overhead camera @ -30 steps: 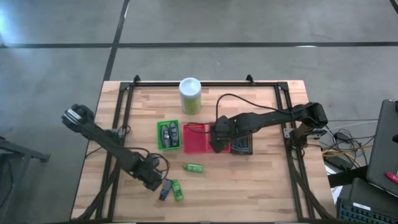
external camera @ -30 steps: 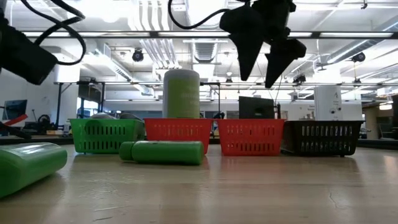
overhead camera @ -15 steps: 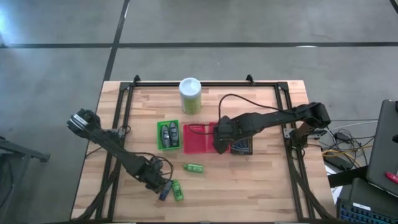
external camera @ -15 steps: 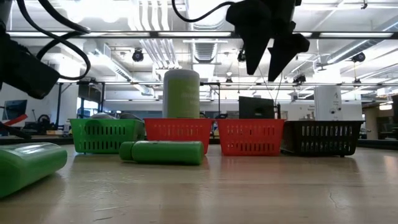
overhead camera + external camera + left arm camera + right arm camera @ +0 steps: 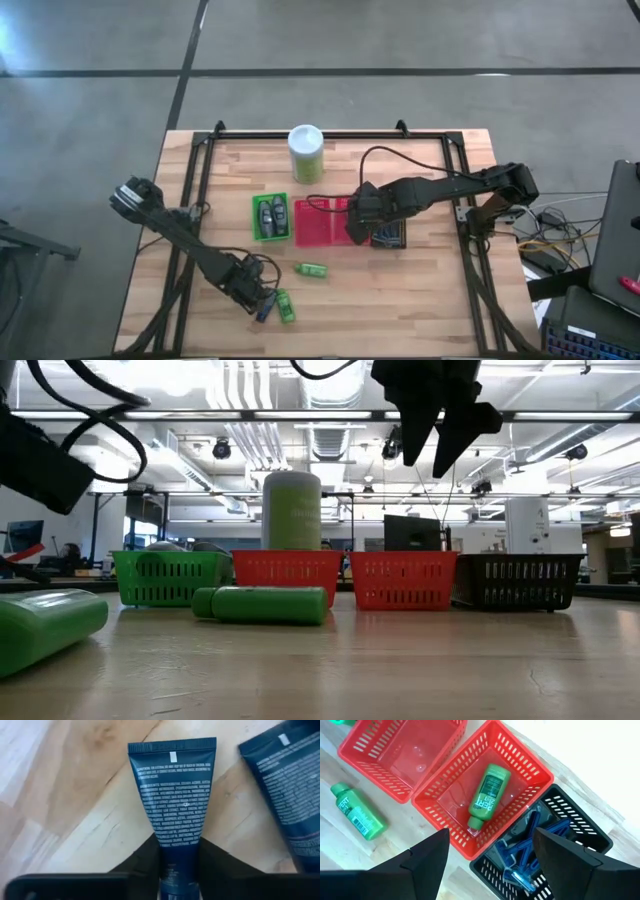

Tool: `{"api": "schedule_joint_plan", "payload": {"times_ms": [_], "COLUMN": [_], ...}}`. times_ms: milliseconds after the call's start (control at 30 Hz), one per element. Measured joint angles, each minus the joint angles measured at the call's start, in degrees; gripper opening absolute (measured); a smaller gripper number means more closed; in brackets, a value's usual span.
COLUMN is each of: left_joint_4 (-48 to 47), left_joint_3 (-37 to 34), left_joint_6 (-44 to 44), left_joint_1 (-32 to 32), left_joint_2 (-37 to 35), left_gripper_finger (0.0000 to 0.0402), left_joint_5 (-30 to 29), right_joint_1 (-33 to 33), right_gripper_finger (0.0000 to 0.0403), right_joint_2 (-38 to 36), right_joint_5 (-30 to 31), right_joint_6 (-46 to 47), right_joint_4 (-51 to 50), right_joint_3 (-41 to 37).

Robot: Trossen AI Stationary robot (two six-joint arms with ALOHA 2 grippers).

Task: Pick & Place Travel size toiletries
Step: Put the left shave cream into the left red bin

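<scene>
A dark blue tube (image 5: 172, 795) lies on the wood near the table's front left, its crimped end pointing away from my left gripper (image 5: 179, 870), which is shut on it (image 5: 260, 300). A second dark tube (image 5: 287, 790) lies beside it. One green mini bottle (image 5: 286, 306) rests next to them and another (image 5: 313, 270) lies farther right. My right gripper (image 5: 490, 865) hangs open above a red basket (image 5: 535, 767) that holds a green bottle (image 5: 487, 795). My left gripper pinches the tube's narrow cap end (image 5: 177, 851) between its two fingers (image 5: 145, 867), one on each side. The fingers point almost straight down, the arm reaching in from the table's left. The tube stretches away from them, flat on the table.
A green basket (image 5: 270, 217) holds grey tubes. A second red basket (image 5: 395, 750) stands to the left of the first, and a black basket (image 5: 580, 837) with blue sticks to its right. A tall green canister (image 5: 306, 153) stands behind them. A dark frame (image 5: 200, 180) runs along the table's edges.
My left gripper has gone a little toward the table's near right, down onto the dark blue tube. My right gripper has risen and drifted slightly right over the red basket.
</scene>
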Motion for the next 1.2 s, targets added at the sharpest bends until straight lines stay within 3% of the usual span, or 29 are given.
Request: {"api": "schedule_joint_plan", "payload": {"times_ms": [267, 533, 733, 833, 967, 1200], "left_joint_4": [-3.2, -2.9, 4.5, 9.8, 16.0, 23.5], "left_joint_3": [1.4, 1.3, 1.3, 1.0, 1.0, 0.9], "left_joint_6": [0.5, -1.0, 6.1, 12.0, 19.1, 20.3], "left_joint_1": [0.7, 3.3, 10.7, 17.7, 28.0, 40.1], "left_joint_2": [-6.2, -21.1, -29.7, -30.8, -28.6, -19.0], "left_gripper_finger": [0.0040, 0.0051, 0.0052, 0.0052, 0.0053, 0.0064], "left_joint_5": [-6.6, -18.9, -29.5, -29.6, -24.8, -15.0], "right_joint_1": [0.0, 0.0, 0.0, 0.0, 0.0, 0.0], "right_gripper_finger": [0.0261, 0.0245, 0.0245, 0.0253, 0.0264, 0.0274], "right_joint_2": [-0.1, -0.6, -2.8, -4.4, -6.4, -9.0], "right_joint_5": [0.0, 0.0, 1.2, 3.1, 4.9, 8.0], "right_joint_6": [-0.2, -0.4, 0.4, 1.8, 3.8, 6.4], "right_joint_4": [-1.1, -1.2, -1.8, -3.1, -4.6, -6.1], "right_joint_3": [0.0, -0.1, -0.1, -0.1, -0.1, -0.1]}}
